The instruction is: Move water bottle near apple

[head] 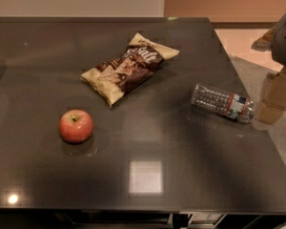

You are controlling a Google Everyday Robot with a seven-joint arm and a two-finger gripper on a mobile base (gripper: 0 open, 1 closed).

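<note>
Gripper (285, 35) hangs beyond table's (181, 194) far-right corner, grip unreadable; water bottle (222, 103) lies by the right edge, well apart from apple (76, 126).

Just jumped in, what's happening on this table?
Nothing is being handled yet. The water bottle lies on its side near the right edge of the table, far from the apple at front left, with a chip bag behind. The gripper is in view at upper right, beyond the table's far-right corner.
</note>
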